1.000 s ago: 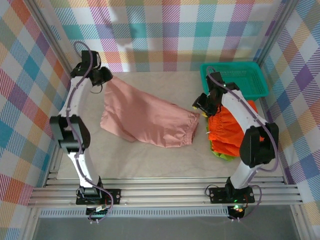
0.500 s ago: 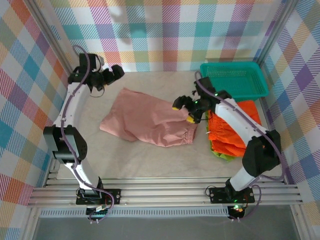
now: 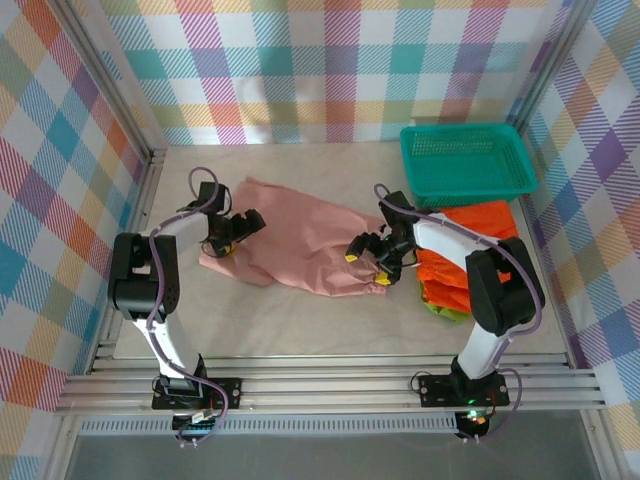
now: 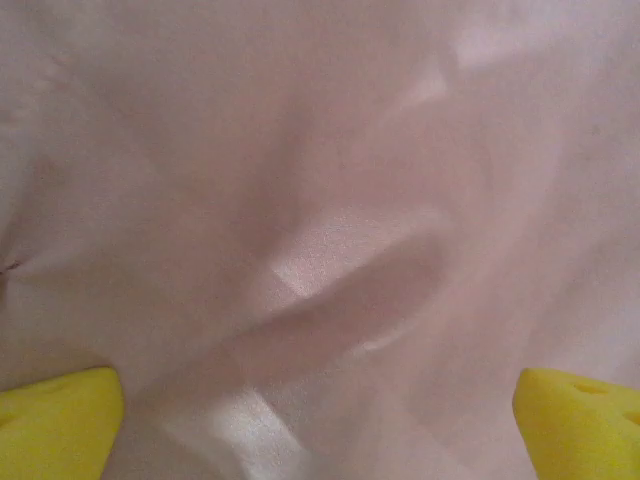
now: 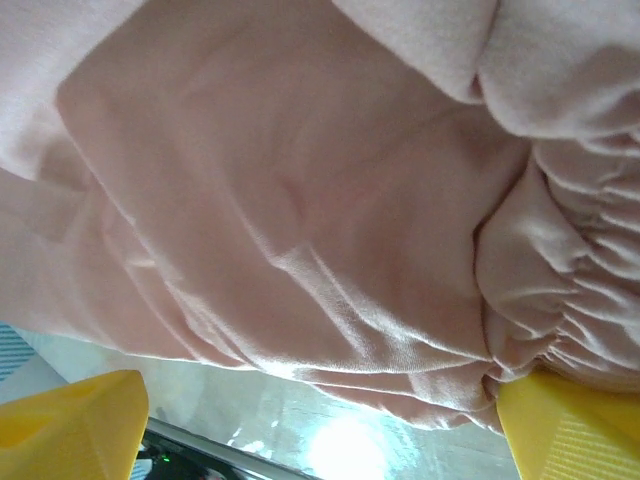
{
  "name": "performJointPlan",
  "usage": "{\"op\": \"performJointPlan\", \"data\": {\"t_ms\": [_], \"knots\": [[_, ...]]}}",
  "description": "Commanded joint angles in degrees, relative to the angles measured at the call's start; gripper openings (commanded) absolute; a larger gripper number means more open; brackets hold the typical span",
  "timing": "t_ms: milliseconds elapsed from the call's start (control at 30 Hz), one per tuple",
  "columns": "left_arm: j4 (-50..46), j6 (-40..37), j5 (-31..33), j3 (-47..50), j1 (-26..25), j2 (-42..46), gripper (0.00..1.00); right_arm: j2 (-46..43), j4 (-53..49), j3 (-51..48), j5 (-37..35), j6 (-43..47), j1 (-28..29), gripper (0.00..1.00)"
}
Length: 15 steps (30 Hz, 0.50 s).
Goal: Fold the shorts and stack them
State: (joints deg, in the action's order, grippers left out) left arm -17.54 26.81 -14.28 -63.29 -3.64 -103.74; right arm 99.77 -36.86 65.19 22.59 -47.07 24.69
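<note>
Plaid walls (image 3: 330, 70) close round a pale table (image 3: 300, 320) on 3 sides, and the pink shorts (image 3: 300, 245) are spread across its middle, waistband toward the right and legs toward the left. Just beside them on the right, the orange shorts (image 3: 470, 240) are laid over the green shorts (image 3: 440, 308), with a teal basket (image 3: 465, 165) set behind at the far corner. The left gripper (image 3: 238, 226) is held low over the leg end, its jaws spread wide with nothing pinched between them. The right gripper (image 3: 367, 266) is likewise spread wide over the gathered waistband. The fabric is judged light, thin and limp, likely to sag and slide, so hold is best taken at the thicker elastic waistband and at a leg hem, 1 gripper at each. Open table is seen in front of the pink shorts for a fold toward the near edge. The stack on the right and the left wall are to be avoided.
</note>
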Motion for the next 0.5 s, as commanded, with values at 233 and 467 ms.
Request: {"op": "performJointPlan", "data": {"t_ms": [233, 467], "knots": [[-3.8, 3.3, 10.84, 15.31, 4.42, 13.29, 1.0, -4.21, -1.48, -0.14, -0.41, 13.39, 0.42, 0.92], [-8.78, -0.53, 3.19, 9.55, 3.18, 26.05, 1.0, -10.56, -5.12, 2.93, -11.63, 20.24, -1.33, 0.96]]}}
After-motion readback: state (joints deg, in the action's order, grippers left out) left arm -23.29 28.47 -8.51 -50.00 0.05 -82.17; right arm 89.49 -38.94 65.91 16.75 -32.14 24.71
